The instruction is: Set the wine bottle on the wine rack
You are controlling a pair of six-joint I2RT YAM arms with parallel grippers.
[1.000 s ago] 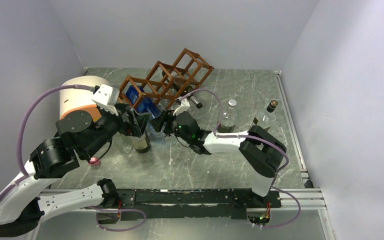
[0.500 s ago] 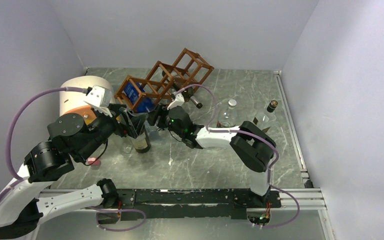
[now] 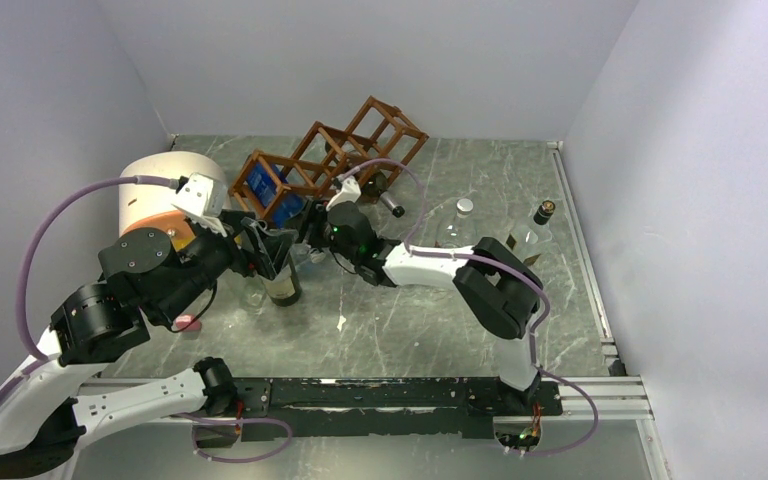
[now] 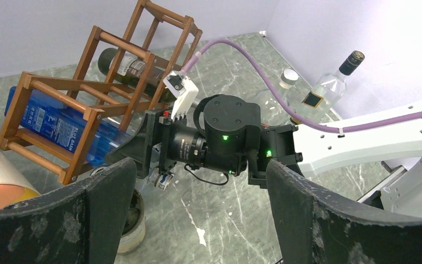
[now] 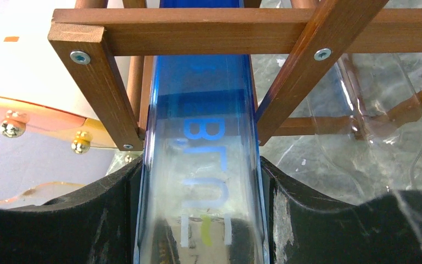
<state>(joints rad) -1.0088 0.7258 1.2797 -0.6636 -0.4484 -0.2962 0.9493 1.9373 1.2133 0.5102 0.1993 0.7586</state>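
Observation:
The wine rack [image 3: 332,158] is a reddish-brown wooden lattice lying at the back of the table. A blue wine bottle [image 3: 270,193] lies partly inside its leftmost cell [image 5: 198,30]. My right gripper [image 5: 200,220] is shut on this blue bottle [image 5: 203,154], one finger on each side of the glass. A dark bottle [image 4: 126,63] rests in a cell of the rack [image 4: 115,60] further along. My left gripper [image 4: 198,214] hangs open and holds nothing. It is just left of the right gripper [image 3: 305,228], above a dark bottle [image 3: 281,286] that stands upright.
A cream-and-orange cylinder [image 3: 165,190] stands left of the rack. Two clear bottles [image 3: 457,225] [image 3: 535,230] stand at the right. A small pink object [image 3: 190,322] lies near the left arm. Walls enclose the table on three sides.
My right arm has moved left and back, pushing the blue bottle deeper into the rack's leftmost cell. The left arm has shifted slightly left, still open.

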